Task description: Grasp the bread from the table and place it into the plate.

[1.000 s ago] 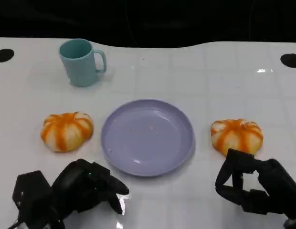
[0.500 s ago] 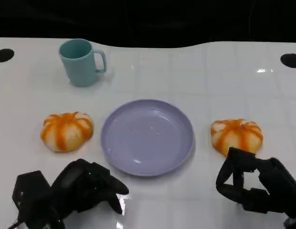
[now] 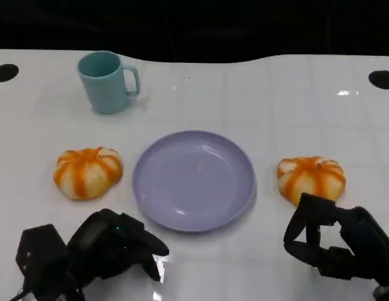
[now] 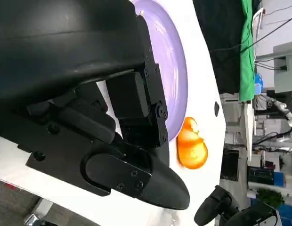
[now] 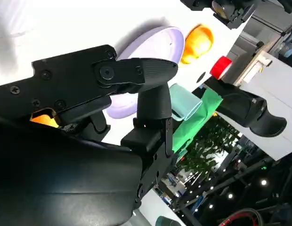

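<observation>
Head view, looking down on a white table (image 3: 257,100); lying at the centre, a lilac plate (image 3: 193,180), bare of bread; sitting just off its rim on either side, two orange-and-white striped bread rolls, the left bread (image 3: 88,172) and the right bread (image 3: 311,178), both on the table; standing well behind, near the far left, a teal mug (image 3: 108,81). Hovering near the front edge, the left hand (image 3: 113,244), fingers curled inward around nothing, near the left bread but apart from it; hovering at the lower right, the right hand (image 3: 323,241), fingers bent into a loose hoop, holding nothing, fingertips just short of the right bread.

Left wrist view, tilted sideways; looming across most of the frame, the left hand's black shell and fingers (image 4: 136,155), gripping nothing; peeking past them, the plate (image 4: 176,61) and the far roll (image 4: 192,148).

Right wrist view, also tilted; reaching out, the right hand's fingers (image 5: 146,80), nothing caught between them; glowing orange just under the palm, a sliver of the right bread (image 5: 42,118); lying beyond, the plate (image 5: 158,40) and the other roll (image 5: 198,41).

Judging the step in hand: reaching for a grasp, most likely with the right hand, being closer. Doing it well probably means spreading the fingers wider first, coming down over the roll's dome, closing gently to avoid crushing, lifting clear of the rim before crossing to the plate.
</observation>
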